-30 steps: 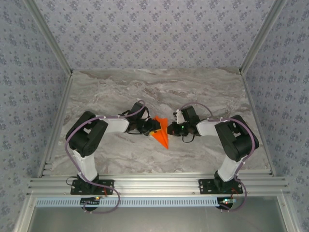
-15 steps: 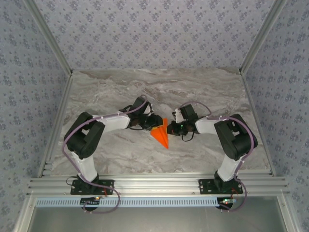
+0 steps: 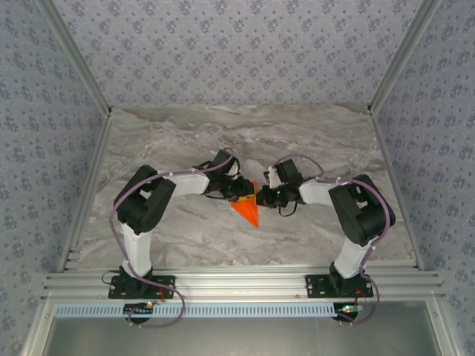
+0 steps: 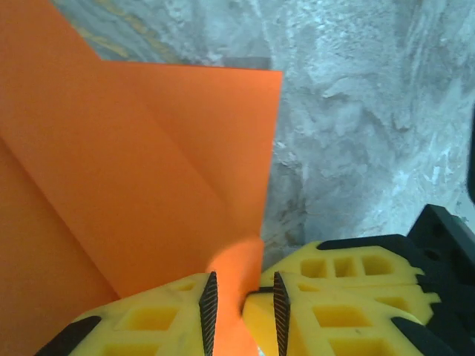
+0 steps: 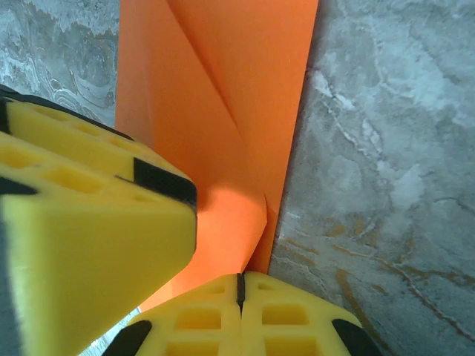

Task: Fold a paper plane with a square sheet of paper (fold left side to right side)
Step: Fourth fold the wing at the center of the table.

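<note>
A grey marbled table (image 3: 185,141) fills the middle of the overhead view, with patterned walls (image 3: 237,52) around it and a metal frame (image 3: 237,282) along its near edge. The left arm (image 3: 148,204) and the right arm (image 3: 360,211) both bend inward, so that their tips meet near the table's centre. Between them lies the orange paper (image 3: 248,211), flat on the table and folded to a point that aims at the near edge, with its wide end under the two hands. Creases run across its surface, and one flap stands up off the rest. The left hand (image 4: 241,297) is at the paper's wide end, on the left side. Its fingers stand a narrow gap apart with the raised flap between the pads, and I cannot tell whether the pads press on it. The right hand (image 5: 239,285) is closed, its two fingers almost flush together, most likely with a thin edge of the paper between them. Their tips sit at the paper's edge, just beside a yellow finger of the left hand.
</note>
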Robot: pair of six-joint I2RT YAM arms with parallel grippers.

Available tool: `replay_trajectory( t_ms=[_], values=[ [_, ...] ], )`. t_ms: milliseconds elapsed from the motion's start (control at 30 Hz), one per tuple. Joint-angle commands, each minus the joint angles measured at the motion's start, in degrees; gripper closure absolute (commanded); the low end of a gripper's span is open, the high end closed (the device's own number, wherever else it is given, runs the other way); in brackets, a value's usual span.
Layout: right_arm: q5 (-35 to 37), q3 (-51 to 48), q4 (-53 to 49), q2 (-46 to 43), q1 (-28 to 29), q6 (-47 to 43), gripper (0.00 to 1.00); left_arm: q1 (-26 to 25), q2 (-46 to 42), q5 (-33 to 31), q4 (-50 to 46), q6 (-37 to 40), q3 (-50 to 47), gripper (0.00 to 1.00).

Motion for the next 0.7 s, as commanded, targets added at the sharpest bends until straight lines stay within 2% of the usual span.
replay_trajectory(
  t_ms=[0,233,367,533,667],
  values=[
    [5.7,-1.0,-6.8,3.9,1.1,-1.7,0.96,0.1,1.0,-1.4,-2.6,1.0,1.5,0.72],
    [5.6,-0.6,-7.1,3.5,1.1,-2.2,0.95,0.1,1.0,-3.0,-2.6,0.6,-1.9,0.72],
    [4.2,0.3,-6.6,2.0,0.7,-2.1,0.91,0.1,0.9,-3.6,-1.6,0.2,-3.8,0.73],
    [2.8,3.1,-8.7,-3.3,-1.3,-2.4,0.78,0.1,0.8,-3.8,0.4,-0.8,-6.3,0.74],
    [3.1,3.3,-12.3,-8.8,-1.7,-3.4,0.73,0.2,0.8,-3.7,1.2,-1.3,-7.2,0.74]
  ],
)
